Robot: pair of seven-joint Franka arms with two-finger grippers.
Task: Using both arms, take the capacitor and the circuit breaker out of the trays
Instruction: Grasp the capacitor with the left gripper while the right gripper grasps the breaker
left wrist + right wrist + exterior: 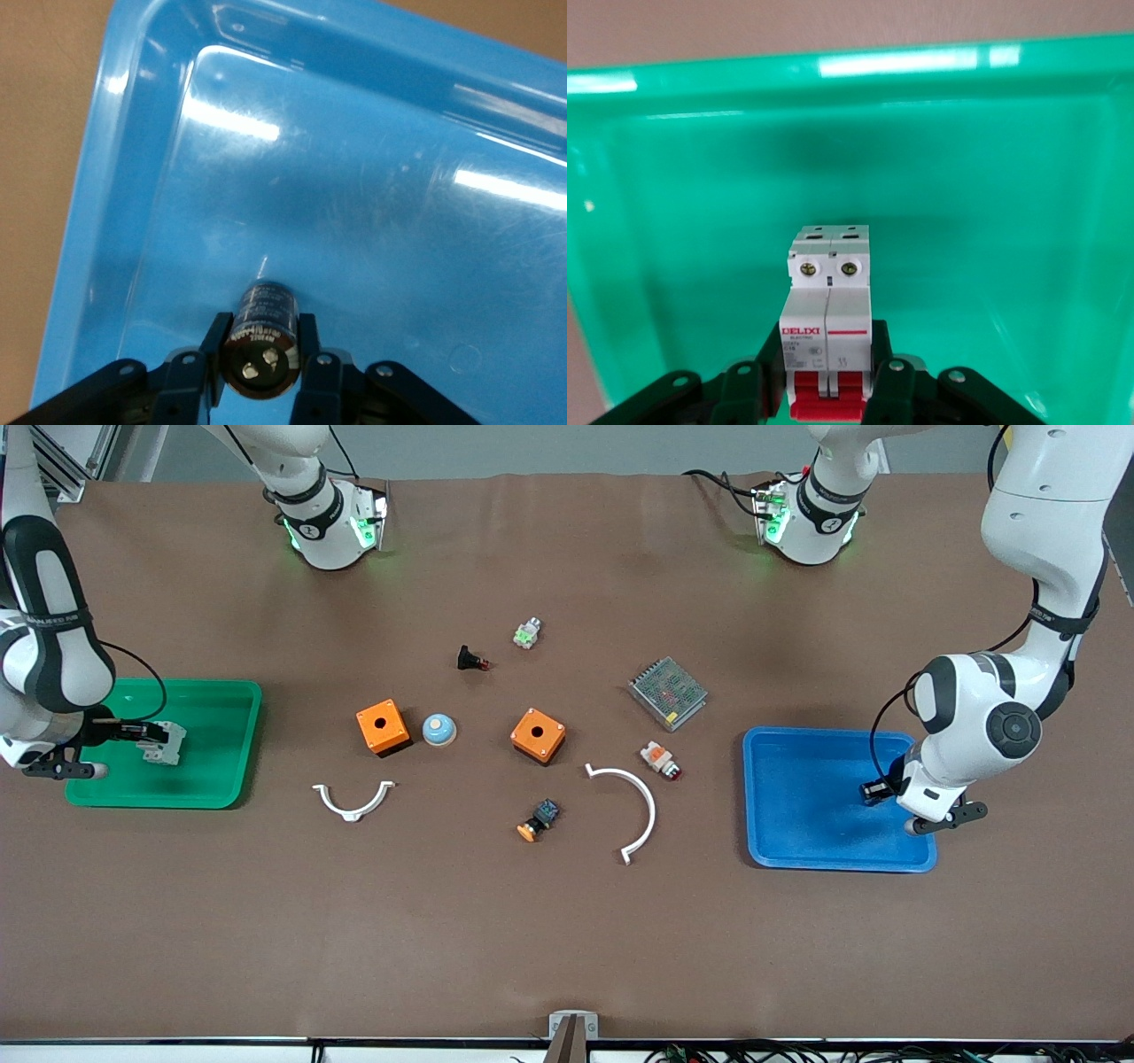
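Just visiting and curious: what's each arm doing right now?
Left tool shut on capacitor over blue tray. Right tool shut on breaker over green tray. Nothing in the way.

White arms, black joints, cables

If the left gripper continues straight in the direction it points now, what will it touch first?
Most likely the floor of the blue tray. The left gripper holds the capacitor over it, and nothing else shows in that line, though the depth is unclear.
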